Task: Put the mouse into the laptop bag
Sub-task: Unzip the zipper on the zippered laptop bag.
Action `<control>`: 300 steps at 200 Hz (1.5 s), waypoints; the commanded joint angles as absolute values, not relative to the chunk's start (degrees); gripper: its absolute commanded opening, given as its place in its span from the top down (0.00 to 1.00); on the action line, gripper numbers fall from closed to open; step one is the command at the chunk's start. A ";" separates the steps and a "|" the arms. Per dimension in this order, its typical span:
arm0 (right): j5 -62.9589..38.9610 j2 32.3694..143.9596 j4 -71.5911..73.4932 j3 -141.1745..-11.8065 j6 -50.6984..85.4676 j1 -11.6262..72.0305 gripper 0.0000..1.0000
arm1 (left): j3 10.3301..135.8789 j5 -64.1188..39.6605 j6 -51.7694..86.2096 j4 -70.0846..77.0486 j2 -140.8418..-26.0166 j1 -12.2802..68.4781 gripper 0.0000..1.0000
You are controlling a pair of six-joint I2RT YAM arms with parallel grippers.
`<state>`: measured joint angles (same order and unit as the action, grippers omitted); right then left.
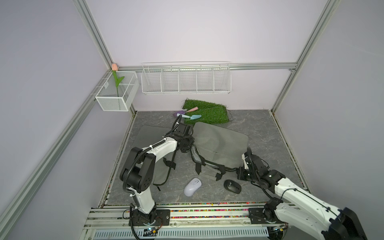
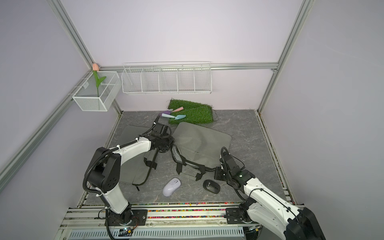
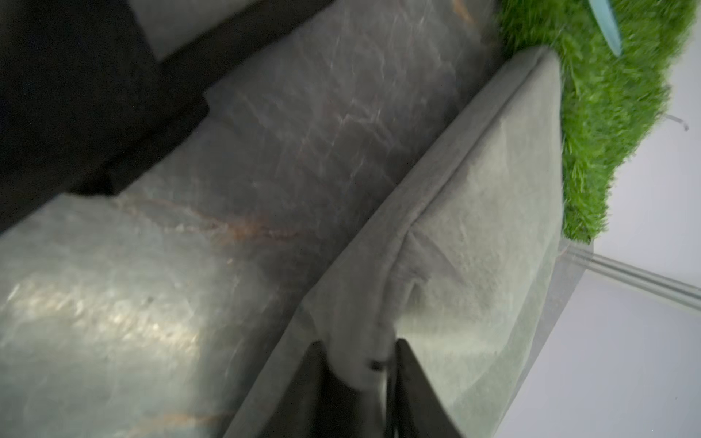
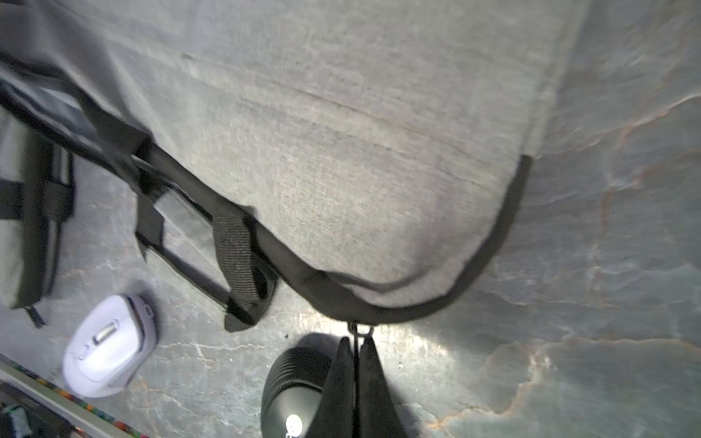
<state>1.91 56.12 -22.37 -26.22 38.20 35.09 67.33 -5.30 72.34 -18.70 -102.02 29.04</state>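
Right wrist: right jaws pinch the zipper pull (image 4: 359,329), likely to unzip the bag (image 4: 379,151). Left jaws straddle its bunched edge (image 3: 360,299), probably as an anchor; whether they're gripping, can't tell.

You have the laptop bag (image 1: 222,143) mid-table, turf mat (image 1: 207,113) just behind it, second bag (image 1: 148,135) to its left, left-hand mouse (image 1: 192,186) and right-hand mouse (image 1: 232,186) apart in front.

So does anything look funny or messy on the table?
Yes. The laptop bag lies crooked and puffed up, its far corner at the grass mat's edge. Its black straps sprawl loose on the table near the white mouse. Nothing looks spilled or broken.
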 commanded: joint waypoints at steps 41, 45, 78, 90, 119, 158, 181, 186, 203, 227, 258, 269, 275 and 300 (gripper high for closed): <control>2.81 64.87 -15.94 -31.64 37.88 40.77 0.94 | 59.29 -3.91 75.67 -22.15 -85.31 30.86 0.08; 3.12 65.20 -15.99 -32.06 37.82 41.45 0.94 | 57.40 -4.51 76.42 -20.62 -83.97 31.47 0.08; 4.12 70.05 -14.59 -35.42 36.83 47.30 0.94 | 50.76 -5.17 78.80 -15.70 -78.57 40.08 0.08; 3.65 71.53 -13.43 -35.99 36.74 48.22 0.94 | 48.08 -4.77 80.47 -14.44 -77.05 42.58 0.08; -0.57 71.62 -8.19 -35.43 36.43 48.44 0.94 | 38.50 -1.61 87.50 -6.32 -70.75 48.86 0.07; -2.82 69.00 -5.64 -36.28 35.83 49.40 0.94 | 30.30 -2.84 96.34 8.79 -69.87 54.82 0.05; -3.27 69.90 -4.76 -37.54 35.41 51.36 0.94 | 30.30 -5.01 98.79 18.51 -76.10 57.65 0.05; -3.29 70.17 -4.64 -37.82 35.25 51.77 0.94 | 31.32 -5.60 98.99 19.04 -77.79 58.40 0.05; -2.96 70.42 -4.14 -38.41 34.81 52.90 0.94 | 34.28 -7.81 99.41 22.02 -83.61 60.14 0.08; -2.38 68.90 -5.07 -38.42 34.39 53.02 0.94 | 31.40 -2.69 102.95 26.63 -85.12 60.83 0.09; -2.56 66.19 -5.46 -37.36 34.04 53.08 0.94 | 31.98 1.50 101.34 21.02 -81.89 59.85 0.23; -2.72 66.42 -5.76 -37.30 34.01 53.07 0.94 | 33.60 2.46 100.20 17.38 -80.75 59.77 0.35; -2.76 66.59 -5.87 -37.27 33.97 53.09 0.94 | 34.69 3.14 99.69 14.44 -80.14 59.77 0.40; -3.90 66.47 -5.46 -36.85 33.75 53.09 0.94 | 35.86 3.47 99.52 11.68 -80.09 59.51 0.58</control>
<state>-2.96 67.88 -9.47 -36.47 34.96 52.97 33.58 1.10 98.78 14.90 -80.84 59.96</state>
